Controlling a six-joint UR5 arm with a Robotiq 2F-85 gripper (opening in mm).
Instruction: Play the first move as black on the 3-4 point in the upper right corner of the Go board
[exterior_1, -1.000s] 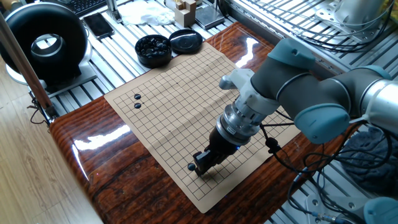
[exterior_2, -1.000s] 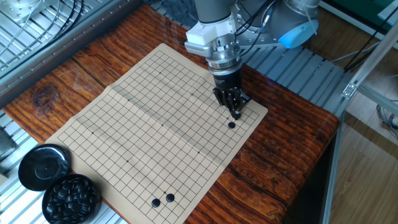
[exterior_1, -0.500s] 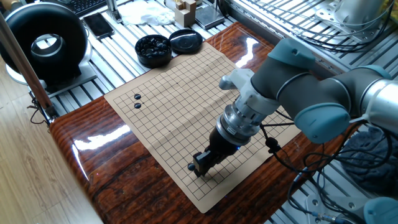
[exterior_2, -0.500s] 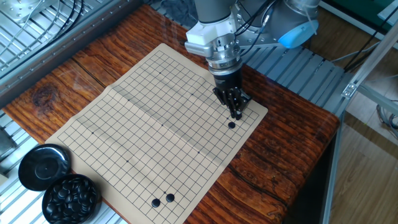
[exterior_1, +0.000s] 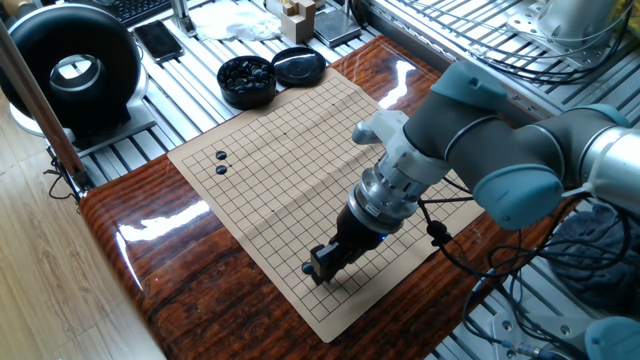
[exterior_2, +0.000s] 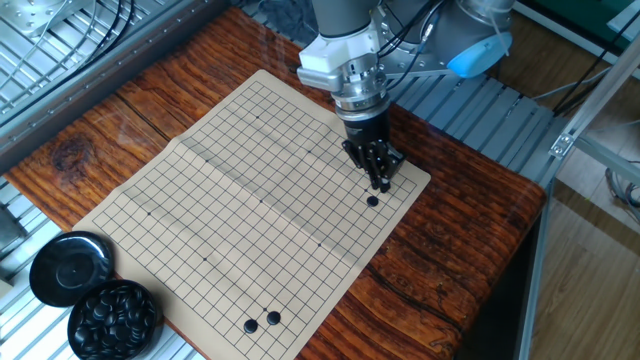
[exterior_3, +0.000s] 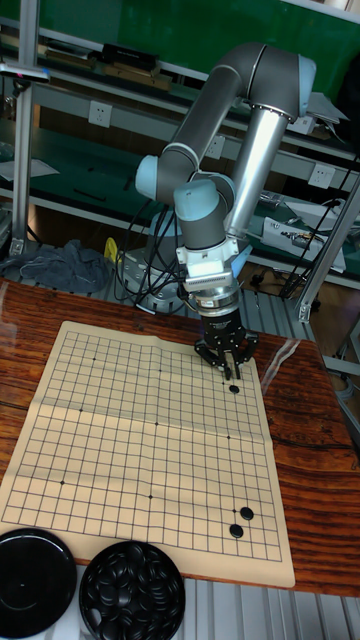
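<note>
A: Board (exterior_2: 250, 190) flat on tabletop (exterior_2: 450, 250); arm (exterior_3: 215, 110) reaches down over its corner. Bowl (exterior_2: 115, 318) of stones far off.

B: Gripper (exterior_2: 380, 178)?

A: Tips down, just above the board, fingers narrow and holding nothing that I can see. Stone (exterior_2: 373, 201) lies on the grid just beyond the tips, toward the board's near edge, apart from them.

B: Placed, then?

A: Likely. Lifting straight up should clear it.

Arm folded over, upper link slanting up to the elbow, forearm and wrist dropping near-vertical in the tall fixed view. Gripper (exterior_3: 229, 369) points down at a slant, low, fingertips (exterior_2: 383, 184) drawn close together with only a narrow gap. Seen from one fixed view, gripper (exterior_1: 322, 266) tilts off the wrist.
</note>
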